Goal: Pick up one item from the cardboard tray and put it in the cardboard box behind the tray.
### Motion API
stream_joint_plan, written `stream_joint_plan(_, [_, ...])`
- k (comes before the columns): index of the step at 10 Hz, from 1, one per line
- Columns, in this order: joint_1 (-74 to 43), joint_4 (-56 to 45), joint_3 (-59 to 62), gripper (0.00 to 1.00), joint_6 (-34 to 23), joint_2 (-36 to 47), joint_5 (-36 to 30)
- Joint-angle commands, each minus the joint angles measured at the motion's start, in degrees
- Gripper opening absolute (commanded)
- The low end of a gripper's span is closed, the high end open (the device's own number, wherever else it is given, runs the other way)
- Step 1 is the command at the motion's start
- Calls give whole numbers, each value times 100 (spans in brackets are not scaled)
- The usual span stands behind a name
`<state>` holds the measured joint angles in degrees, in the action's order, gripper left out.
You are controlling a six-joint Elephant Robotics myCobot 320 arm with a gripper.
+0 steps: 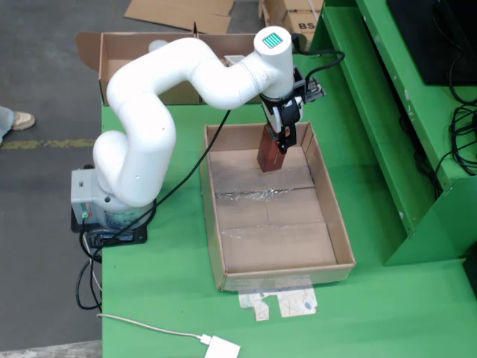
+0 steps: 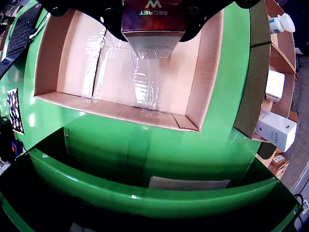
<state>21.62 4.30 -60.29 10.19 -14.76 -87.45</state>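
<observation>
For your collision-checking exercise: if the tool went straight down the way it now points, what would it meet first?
Probably the taped floor of the cardboard tray: the tool holds a brown box above it, though the gap is unclear.

- The white arm rises from its grey base at the left of the fixed view, bends over at the shoulder and reaches right.
- Its last joint ends in a round cap with a green square on top.
- Below that cap the black gripper hangs pointing straight down.
- The jaws are closed on a dark red box, which sits upright between them, its lower end below the fingertips.
- In the riding view 2 black fingers flank the box's top from either side, pressed against it.
- A black cable loops out beside the wrist.
</observation>
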Motion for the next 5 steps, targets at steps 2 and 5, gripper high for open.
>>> stream_joint_plan(2, [10, -508, 791, 0, 39, 218, 71])
stream_joint_plan(5, [58, -896, 1270, 0, 72, 207, 151])
